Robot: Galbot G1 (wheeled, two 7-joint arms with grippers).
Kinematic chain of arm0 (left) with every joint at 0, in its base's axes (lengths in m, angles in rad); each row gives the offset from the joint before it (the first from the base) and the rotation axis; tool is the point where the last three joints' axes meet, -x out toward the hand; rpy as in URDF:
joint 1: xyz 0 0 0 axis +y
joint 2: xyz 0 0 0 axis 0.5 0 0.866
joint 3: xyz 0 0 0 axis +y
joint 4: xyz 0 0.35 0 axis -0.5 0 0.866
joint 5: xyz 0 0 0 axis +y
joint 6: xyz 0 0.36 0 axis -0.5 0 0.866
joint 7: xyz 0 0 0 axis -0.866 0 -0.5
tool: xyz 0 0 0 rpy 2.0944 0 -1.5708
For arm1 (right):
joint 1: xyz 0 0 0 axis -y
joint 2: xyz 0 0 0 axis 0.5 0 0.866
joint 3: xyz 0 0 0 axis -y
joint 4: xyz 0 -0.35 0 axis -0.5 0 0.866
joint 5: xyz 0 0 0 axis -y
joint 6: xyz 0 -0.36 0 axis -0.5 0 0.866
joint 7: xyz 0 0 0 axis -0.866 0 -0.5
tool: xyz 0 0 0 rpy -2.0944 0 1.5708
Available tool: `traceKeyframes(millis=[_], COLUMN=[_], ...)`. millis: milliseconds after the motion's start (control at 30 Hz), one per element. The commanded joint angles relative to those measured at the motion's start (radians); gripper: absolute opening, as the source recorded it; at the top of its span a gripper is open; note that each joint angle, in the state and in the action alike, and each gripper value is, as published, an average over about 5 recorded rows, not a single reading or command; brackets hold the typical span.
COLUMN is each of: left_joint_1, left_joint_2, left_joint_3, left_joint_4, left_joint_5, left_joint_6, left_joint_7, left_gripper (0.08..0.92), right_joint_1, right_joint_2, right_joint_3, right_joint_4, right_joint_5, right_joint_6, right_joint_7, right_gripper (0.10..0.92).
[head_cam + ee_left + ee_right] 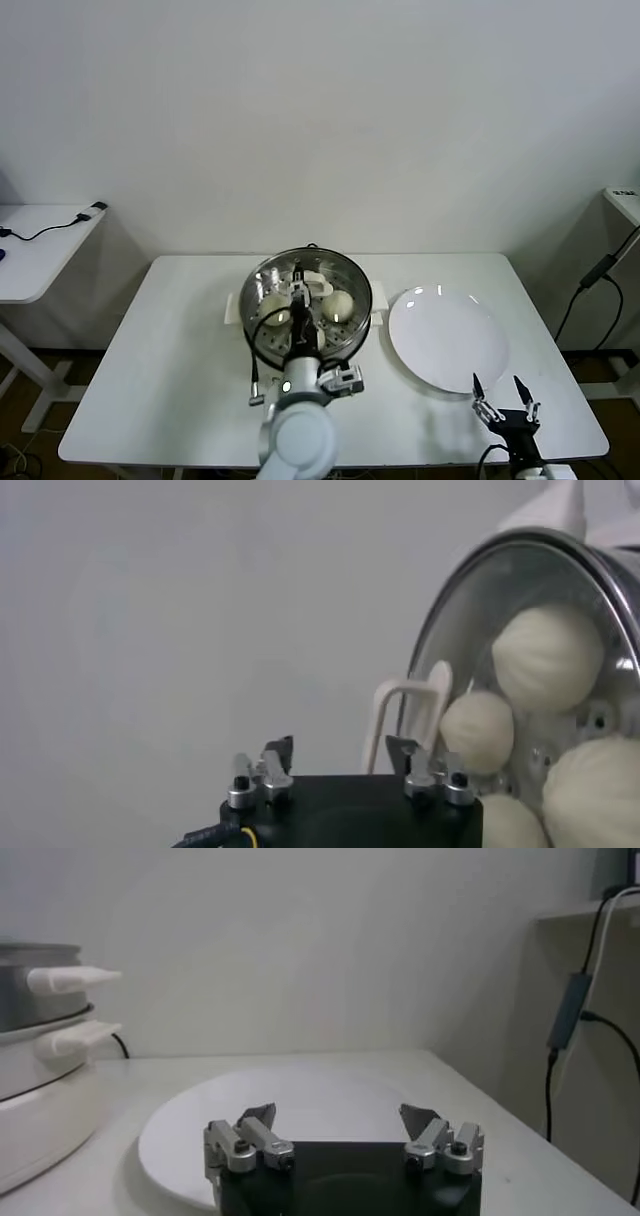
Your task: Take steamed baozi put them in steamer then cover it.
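The steamer (pixel 352 335) stands mid-table, with the glass cover (pixel 345 275) lying on it. Cream-white baozi (pixel 340 304) show through the glass, several of them in the left wrist view (pixel 548 660). My left gripper (pixel 299 292) hovers over the cover, open and empty (pixel 340 752). The cover's cream-white handle (pixel 408 712) rises just beyond one fingertip and is not between the fingers. My right gripper (pixel 505 392) is open and empty at the front right, next to the near rim of the white plate (pixel 447 338). The right wrist view (pixel 338 1116) shows its fingers spread over the plate's edge.
The white plate (pixel 320 1098) lies bare, right of the steamer (pixel 30 1048). The steamer's side handle (pixel 75 978) points toward the plate. A side table with a cable (pixel 50 228) stands at far left. A cable (pixel 600 275) hangs at far right.
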Motion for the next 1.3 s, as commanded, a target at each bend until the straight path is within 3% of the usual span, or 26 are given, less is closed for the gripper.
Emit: traceKeyframes(millis=[33,233,400,533,700,867,1300], left_joint_1=[0.149,0.248,0.298,0.391,0.506,0.508,0.5], left_joint_2=[0.131,0.169,0.169,0.217,0.267,0.261,0.242], left_joint_3=[-0.057,-0.382,-0.775,-0.939,-0.907,-0.849,-0.806], left_joint_4=[-0.236,-0.264,-0.25,-0.172,-0.044,0.092,0.142], left_joint_5=[-0.527,-1.282,-1.826,-2.038,-2.089,-2.057,-2.014], left_joint_6=[-0.145,-0.506,-0.648,-0.758,-0.911,-1.013,-1.041], left_joint_7=[-0.213,-0.363,-0.351,-0.286,-0.231,-0.199,-0.18], left_gripper=[0.663,0.804,0.822,0.823,0.823,0.823,0.823], right_joint_1=[-0.001,0.012,0.021,0.024,0.023,0.027,0.03], right_joint_2=[-0.006,-0.013,-0.016,-0.015,-0.015,-0.013,0.004], right_joint_3=[-0.004,-0.005,-0.003,-0.006,-0.016,-0.022,-0.032], right_joint_4=[0.012,0.034,0.056,0.042,0.031,0.023,0.003], right_joint_5=[-0.006,-0.02,0.005,0.01,0.015,0.017,0.016], right_joint_6=[-0.014,-0.008,0.003,0.023,0.051,0.069,0.071], right_joint_7=[-0.002,-0.019,-0.04,-0.033,-0.005,0.003,0.026], right_gripper=[0.823,0.823,0.823,0.823,0.823,0.823,0.823])
